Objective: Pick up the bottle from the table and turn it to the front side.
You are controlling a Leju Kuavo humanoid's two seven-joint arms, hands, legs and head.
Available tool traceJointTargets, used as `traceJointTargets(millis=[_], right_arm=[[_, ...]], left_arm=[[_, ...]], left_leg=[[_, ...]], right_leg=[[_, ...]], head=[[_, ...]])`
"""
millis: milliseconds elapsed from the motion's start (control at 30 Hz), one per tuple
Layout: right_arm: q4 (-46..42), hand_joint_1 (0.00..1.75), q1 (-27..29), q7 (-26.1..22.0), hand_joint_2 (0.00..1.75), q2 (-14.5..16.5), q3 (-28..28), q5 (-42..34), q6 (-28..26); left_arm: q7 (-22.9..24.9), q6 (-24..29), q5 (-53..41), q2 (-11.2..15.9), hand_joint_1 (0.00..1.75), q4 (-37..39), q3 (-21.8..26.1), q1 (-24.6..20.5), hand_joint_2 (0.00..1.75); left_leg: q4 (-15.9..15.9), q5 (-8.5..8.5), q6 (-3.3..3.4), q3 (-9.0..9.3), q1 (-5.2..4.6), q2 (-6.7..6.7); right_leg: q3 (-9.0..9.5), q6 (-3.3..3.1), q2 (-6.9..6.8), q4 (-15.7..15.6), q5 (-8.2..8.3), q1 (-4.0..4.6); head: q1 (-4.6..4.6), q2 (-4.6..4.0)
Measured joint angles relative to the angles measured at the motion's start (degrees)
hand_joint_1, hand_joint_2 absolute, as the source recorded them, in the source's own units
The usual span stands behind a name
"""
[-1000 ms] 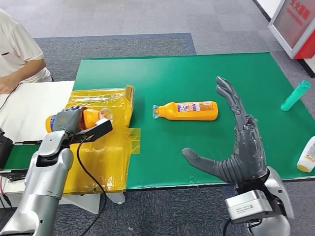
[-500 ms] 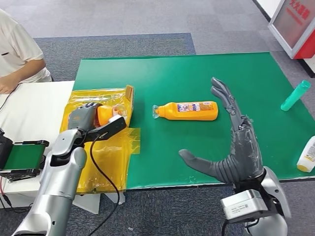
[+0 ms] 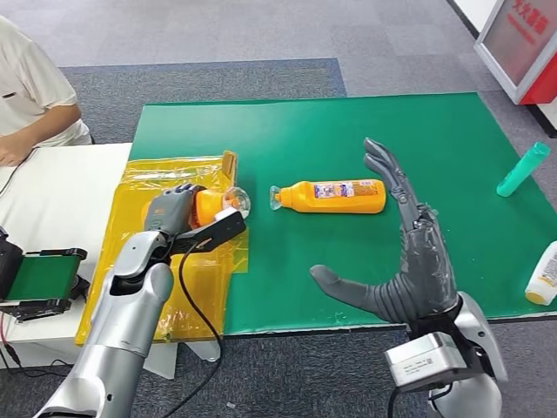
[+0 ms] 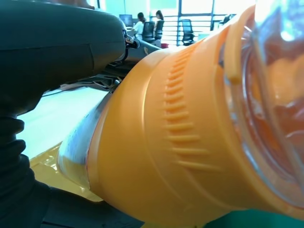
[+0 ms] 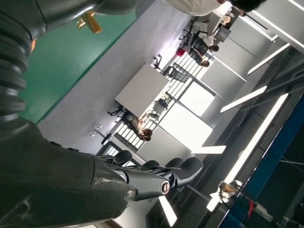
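Observation:
An orange bottle (image 3: 332,197) with a clear cap lies on its side in the middle of the green table (image 3: 296,139), cap pointing left. My right hand (image 3: 404,252) hovers open just to its right and nearer me, fingers spread and thumb stretched left. My left hand (image 3: 172,209) grips a second orange bottle (image 3: 217,204) with a clear cap, above the yellow plastic sheet (image 3: 177,261). In the left wrist view that bottle (image 4: 186,137) sits close to the lens, with dark fingers (image 4: 61,42) wrapped round it.
A teal bottle (image 3: 522,170) lies at the table's far right and a white bottle (image 3: 544,275) at the right edge. A person in a white shirt (image 3: 33,96) sits at the white side table (image 3: 59,200) on the left. A small device (image 3: 41,279) stands near my left arm.
My left hand has carried its orange bottle rightward toward the green mat. My right hand has shifted slightly left, still open. The bottle lying on the table has not moved.

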Motion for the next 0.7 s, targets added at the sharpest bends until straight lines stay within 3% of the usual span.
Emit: traceJointTargets(millis=[667,700], right_arm=[[0.7,0.00,-0.4,-0.8,1.75,0.0,0.0,-0.5,-0.5],[0.7,0.00,-0.4,-0.8,1.75,0.0,0.0,-0.5,-0.5]], left_arm=[[-1.7,0.1,4.3,-2.9,1.75,2.5,-3.0,0.3,1.75],[-1.7,0.1,4.5,-3.0,1.53,2.6,-3.1,0.3,1.75]], left_leg=[[0.0,-0.02,0.03,-0.01,0.00,0.00],[0.0,-0.02,0.03,-0.01,0.00,0.00]], right_leg=[[0.00,0.01,0.00,0.0,0.00,0.00],[0.00,0.00,0.00,0.0,0.00,0.00]], head=[[0.01,0.00],[0.01,0.00]])
